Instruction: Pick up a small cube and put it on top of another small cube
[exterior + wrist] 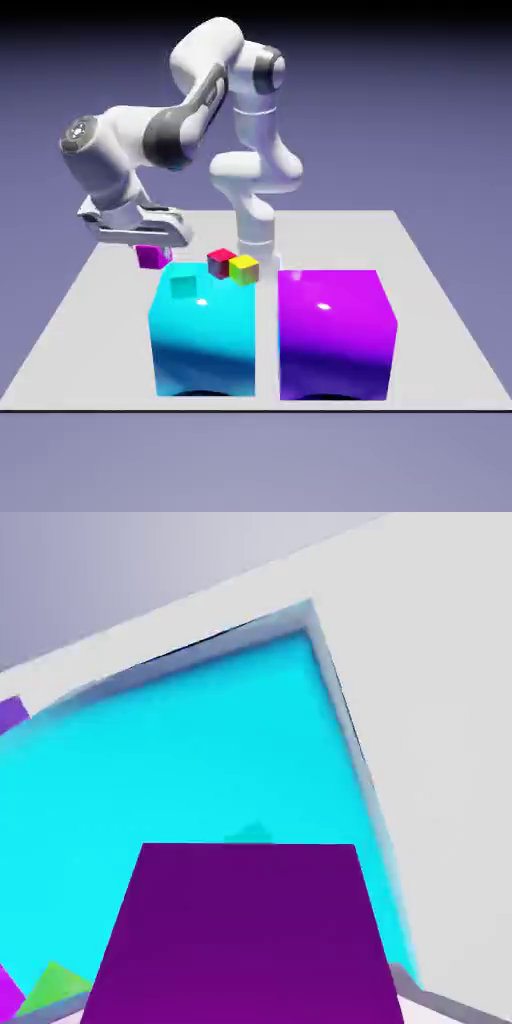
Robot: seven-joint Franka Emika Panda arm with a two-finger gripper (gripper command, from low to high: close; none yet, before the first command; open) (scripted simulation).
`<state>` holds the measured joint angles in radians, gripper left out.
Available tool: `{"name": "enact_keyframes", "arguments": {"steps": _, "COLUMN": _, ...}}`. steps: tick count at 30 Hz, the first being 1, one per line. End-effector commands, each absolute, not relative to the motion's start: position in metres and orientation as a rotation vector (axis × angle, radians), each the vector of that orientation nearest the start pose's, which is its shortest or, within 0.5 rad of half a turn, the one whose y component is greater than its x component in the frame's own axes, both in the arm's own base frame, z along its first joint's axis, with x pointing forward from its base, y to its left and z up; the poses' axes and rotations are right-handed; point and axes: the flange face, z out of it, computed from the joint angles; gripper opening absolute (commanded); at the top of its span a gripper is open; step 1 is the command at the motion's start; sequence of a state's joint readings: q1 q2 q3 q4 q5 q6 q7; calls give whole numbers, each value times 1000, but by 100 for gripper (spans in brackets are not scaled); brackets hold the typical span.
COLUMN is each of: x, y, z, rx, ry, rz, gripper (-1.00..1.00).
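Carry step: small cube (152,256) held, not yet placed.
I see the gripper (150,243) clamped on it above the cyan block's (205,335) far-left corner; next I need it aligned over a target cube before lowering.

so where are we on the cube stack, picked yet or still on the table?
Picked: the small magenta cube hangs under the gripper, clear of the table, and fills the bottom of the hand view between the fingers. In hand: it is carried beside the big cyan block. Left: placing it on another small cube; the small teal cube on the cyan block is nearest.
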<state>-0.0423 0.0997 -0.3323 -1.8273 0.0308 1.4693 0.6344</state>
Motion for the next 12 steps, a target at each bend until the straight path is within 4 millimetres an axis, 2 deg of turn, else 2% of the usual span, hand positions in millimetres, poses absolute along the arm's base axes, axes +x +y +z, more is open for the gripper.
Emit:
{"name": "enact_keyframes", "arguments": {"steps": 1, "x": 491, "y": -181, "z": 460, "rx": -2773, "ry": 1501, "rz": 710, "gripper": -100}}
{"name": "enact_keyframes", "arguments": {"steps": 2, "x": 495, "y": -168, "z": 443, "rx": -2831, "ry": 1486, "rz": 746, "gripper": -100}}
{"name": "enact_keyframes", "arguments": {"steps": 3, "x": 495, "y": -168, "z": 443, "rx": -2831, "ry": 1486, "rz": 746, "gripper": -100}}
{"name": "enact_keyframes", "arguments": {"steps": 8, "x": 474, "y": -164, "z": 383, "rx": -2831, "ry": 1486, "rz": 746, "gripper": -100}}
{"name": "enact_keyframes", "arguments": {"steps": 9, "x": 472, "y": -164, "z": 379, "rx": -2831, "ry": 1486, "rz": 746, "gripper": -100}}
{"name": "enact_keyframes", "arguments": {"steps": 10, "x": 472, "y": -164, "z": 379, "rx": -2831, "ry": 1486, "rz": 746, "gripper": 100}}
{"name": "enact_keyframes", "arguments": {"steps": 11, "x": 472, "y": -164, "z": 379, "rx": -2831, "ry": 1486, "rz": 746, "gripper": 100}}
{"name": "enact_keyframes", "arguments": {"steps": 12, "x": 477, "y": -165, "z": 390, "rx": -2831, "ry": 1486, "rz": 746, "gripper": 100}}
